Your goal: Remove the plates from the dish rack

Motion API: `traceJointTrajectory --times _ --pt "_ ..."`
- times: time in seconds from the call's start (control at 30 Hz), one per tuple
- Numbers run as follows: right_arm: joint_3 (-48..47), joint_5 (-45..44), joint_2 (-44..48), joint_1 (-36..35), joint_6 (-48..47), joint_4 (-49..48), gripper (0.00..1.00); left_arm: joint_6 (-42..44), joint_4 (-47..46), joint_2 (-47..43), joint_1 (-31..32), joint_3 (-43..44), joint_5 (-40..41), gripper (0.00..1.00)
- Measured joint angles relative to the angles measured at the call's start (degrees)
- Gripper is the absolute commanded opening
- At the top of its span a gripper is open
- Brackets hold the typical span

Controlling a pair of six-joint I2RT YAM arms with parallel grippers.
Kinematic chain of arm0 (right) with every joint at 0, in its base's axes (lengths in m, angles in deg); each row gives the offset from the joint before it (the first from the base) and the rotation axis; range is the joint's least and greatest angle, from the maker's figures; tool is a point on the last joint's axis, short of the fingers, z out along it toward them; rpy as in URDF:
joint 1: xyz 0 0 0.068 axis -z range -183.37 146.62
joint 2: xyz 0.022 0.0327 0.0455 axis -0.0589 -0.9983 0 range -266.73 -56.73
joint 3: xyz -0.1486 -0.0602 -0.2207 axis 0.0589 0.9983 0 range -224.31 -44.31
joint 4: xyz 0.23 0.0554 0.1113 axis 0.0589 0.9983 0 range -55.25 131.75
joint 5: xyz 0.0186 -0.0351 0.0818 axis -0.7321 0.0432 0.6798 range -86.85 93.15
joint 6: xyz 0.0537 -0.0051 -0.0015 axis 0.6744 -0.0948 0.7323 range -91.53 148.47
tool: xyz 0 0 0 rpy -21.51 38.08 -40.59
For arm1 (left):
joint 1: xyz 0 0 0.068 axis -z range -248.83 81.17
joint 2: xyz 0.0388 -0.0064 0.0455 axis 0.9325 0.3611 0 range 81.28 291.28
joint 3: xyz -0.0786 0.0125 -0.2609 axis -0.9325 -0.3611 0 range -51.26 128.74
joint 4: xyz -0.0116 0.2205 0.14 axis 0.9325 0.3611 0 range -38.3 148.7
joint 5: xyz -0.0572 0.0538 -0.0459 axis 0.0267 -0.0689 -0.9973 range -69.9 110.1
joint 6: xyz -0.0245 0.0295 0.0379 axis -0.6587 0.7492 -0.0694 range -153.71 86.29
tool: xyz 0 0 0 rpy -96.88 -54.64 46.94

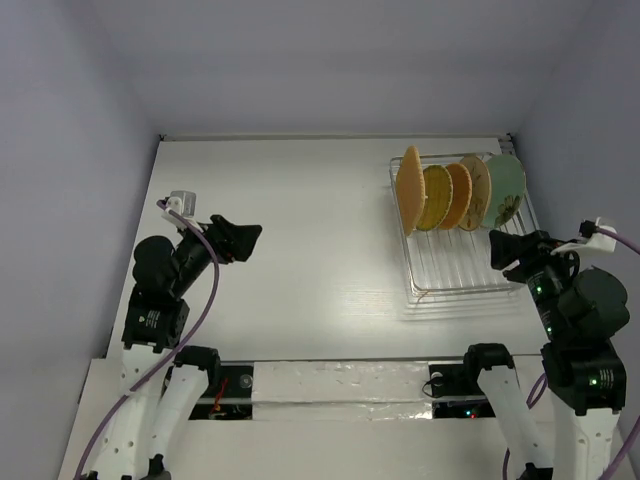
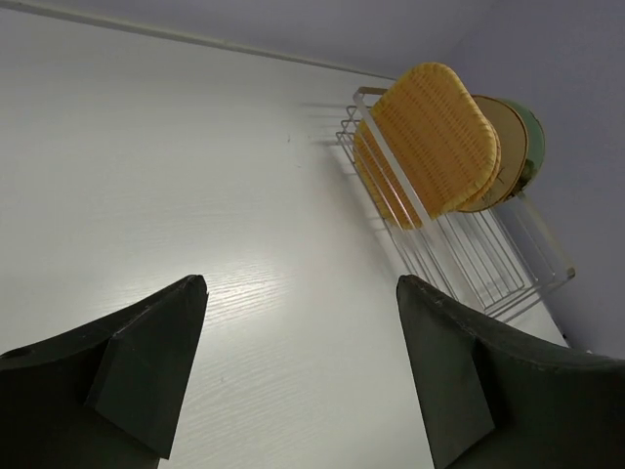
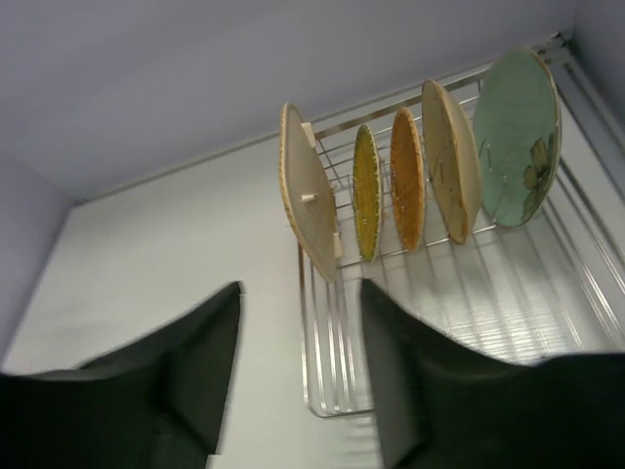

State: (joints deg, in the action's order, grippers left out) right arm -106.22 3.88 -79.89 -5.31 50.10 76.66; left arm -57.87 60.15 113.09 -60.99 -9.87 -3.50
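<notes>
Left pincer (image 2: 301, 298) agape and empty, right pincer (image 3: 300, 293) likewise, five plates (image 1: 450, 195) upright in dish rack (image 1: 460, 268)

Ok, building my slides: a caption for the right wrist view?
Open right gripper faces five plates standing on edge in the dish rack.

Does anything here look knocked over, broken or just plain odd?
Nothing stands out. All five plates stand on edge at the far end of the dish rack, none fallen or visibly broken. The left gripper and right gripper are open and empty, only the left one away from the rack.
</notes>
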Motion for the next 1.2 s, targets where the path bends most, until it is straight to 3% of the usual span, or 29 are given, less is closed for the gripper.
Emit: traceJointTrajectory --times 0.03,0.13,0.23,0.3,0.4,0.43,0.5,0.67,0.7,0.73,0.8,0.83,0.9,0.93,0.97,1.03,1.2 --pt "-0.1 0.1 -0.2 0.0 -0.1 -0.1 0.33 0.1 0.0 0.0 0.0 0.0 0.0 0.75" --pt "-0.4 0.7 -1.6 0.0 -0.3 -0.8 0.13 0.7 0.4 -0.2 0.0 0.0 0.2 0.72" --pt "-1.2 2.2 -4.8 0.0 -0.5 -1.6 0.01 1.6 2.0 -1.4 0.0 0.5 0.7 0.62" --pt "-1.5 3.5 -7.3 0.0 -0.6 -2.3 0.00 2.3 2.9 -2.1 0.0 1.0 1.2 0.54" --pt "-1.7 5.1 -10.6 0.0 -0.7 -2.9 0.00 2.9 3.9 -2.8 0.0 1.5 1.6 0.24" --pt "-1.7 5.5 -11.3 0.0 -0.7 -3.1 0.00 3.1 4.2 -3.0 0.1 1.6 1.7 0.08" --pt "-1.8 6.5 -12.9 0.0 -0.6 -3.9 0.00 3.3 5.1 -3.1 0.3 1.6 2.4 0.00" --pt "-4.9 6.6 -20.1 -0.6 -0.9 -6.4 0.02 3.2 5.2 -3.1 0.9 0.3 3.3 0.00" --pt "-6.0 5.6 -22.4 -1.4 -1.0 -7.1 0.10 3.1 5.1 -3.1 1.1 -0.2 3.6 0.00" --pt "-7.1 4.6 -24.6 -2.3 -1.1 -7.7 0.39 3.1 5.2 -3.1 1.2 -0.6 3.7 0.00" --pt "-9.4 2.3 -28.8 -4.6 -1.8 -8.7 0.59 3.0 5.2 -3.0 1.4 -1.2 4.1 0.02" --pt "-10.7 0.9 -31.3 -6.3 -2.2 -8.9 0.73 3.0 5.2 -3.1 1.4 -1.4 4.3 0.12" --pt "-14.6 -2.4 -37.2 -9.9 -3.5 -8.9 0.76 2.8 5.2 -3.1 1.5 -1.7 4.7 0.22" --pt "-17.0 -4.0 -40.7 -11.9 -4.1 -8.9 0.77 2.6 5.1 -3.1 1.5 -1.7 4.9 0.35" --pt "-18.7 -5.2 -43.4 -12.9 -4.5 -9.1 0.76 2.8 5.1 -3.1 1.5 -1.7 5.0 0.39" --pt "-21.9 -8.0 -49.0 -14.7 -5.5 -9.1 0.74 2.6 4.7 -3.3 1.5 -1.9 4.9 0.45" --pt "-26.5 -13.2 -60.9 -15.0 -7.6 -8.7 0.67 2.6 4.6 -4.3 1.5 -2.5 4.5 0.48"
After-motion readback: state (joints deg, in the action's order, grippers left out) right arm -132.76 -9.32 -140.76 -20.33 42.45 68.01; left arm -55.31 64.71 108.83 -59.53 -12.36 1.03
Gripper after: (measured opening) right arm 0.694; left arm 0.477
